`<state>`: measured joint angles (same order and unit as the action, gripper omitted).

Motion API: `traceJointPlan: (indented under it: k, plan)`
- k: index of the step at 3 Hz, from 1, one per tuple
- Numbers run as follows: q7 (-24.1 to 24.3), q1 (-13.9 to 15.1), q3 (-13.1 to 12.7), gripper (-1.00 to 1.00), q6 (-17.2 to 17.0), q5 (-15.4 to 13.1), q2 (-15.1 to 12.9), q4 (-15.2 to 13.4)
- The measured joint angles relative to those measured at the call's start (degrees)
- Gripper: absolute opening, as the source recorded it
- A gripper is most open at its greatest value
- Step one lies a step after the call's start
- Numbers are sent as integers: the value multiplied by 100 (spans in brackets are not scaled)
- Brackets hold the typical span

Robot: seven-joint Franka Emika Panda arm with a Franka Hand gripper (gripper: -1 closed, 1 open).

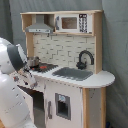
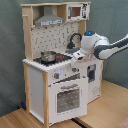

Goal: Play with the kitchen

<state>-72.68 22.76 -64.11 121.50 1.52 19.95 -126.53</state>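
kitchen (image 2: 55,75): 1 | pot (image 2: 48,56): 1 | faucet (image 1: 85,59): 1 | microwave (image 1: 73,22): 1

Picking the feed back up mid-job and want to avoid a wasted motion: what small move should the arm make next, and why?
Probably close the gripper on the right oven knob and turn it. In the second exterior view the wrist sits at the counter's front edge, right beside the stovetop, with that knob right by the open fingers. The oven door looks ajar, a second option.
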Motion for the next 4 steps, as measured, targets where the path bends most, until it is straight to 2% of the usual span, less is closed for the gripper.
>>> traceJointPlan:
  k: [1,2,3,4]
  plan:
    - [0,42,-1,100,275,-10,-513,0]
    - [3,61,-5,100,432,-36,-722,-5]
    - [3,60,-7,-100,439,-39,-732,-7]
    - [8,76,-67,-100,565,-226,-959,-55]
